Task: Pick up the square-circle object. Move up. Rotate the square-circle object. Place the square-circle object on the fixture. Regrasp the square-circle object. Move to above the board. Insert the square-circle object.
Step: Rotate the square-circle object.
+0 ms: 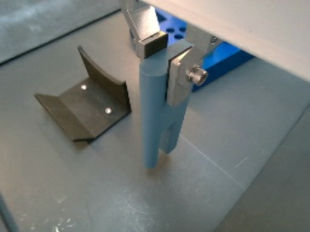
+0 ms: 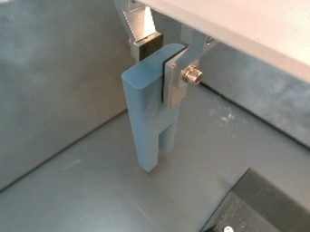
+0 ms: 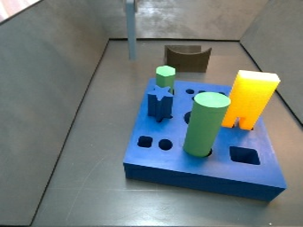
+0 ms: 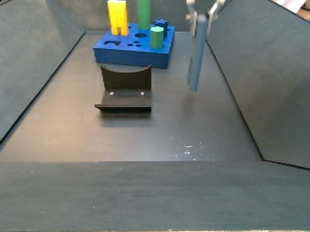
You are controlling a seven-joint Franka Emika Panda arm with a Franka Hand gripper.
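both wrist views show the gripper (image 1: 161,56) pinching the top of the square-circle object (image 1: 160,113) between its silver fingers (image 1: 180,75), the pale peg hanging upright with its lower end clear of the grey floor (image 1: 230,181). in a side view the peg (image 4: 194,54) hangs between the fixture (image 4: 125,87) and the side wall (image 4: 242,63), apart from both, with bare floor beneath and in front of it. the board (image 3: 207,142) lies well apart beyond the fixture (image 3: 185,57), carrying a green cylinder (image 3: 204,124), an orange-yellow block (image 3: 251,99) and smaller pegs
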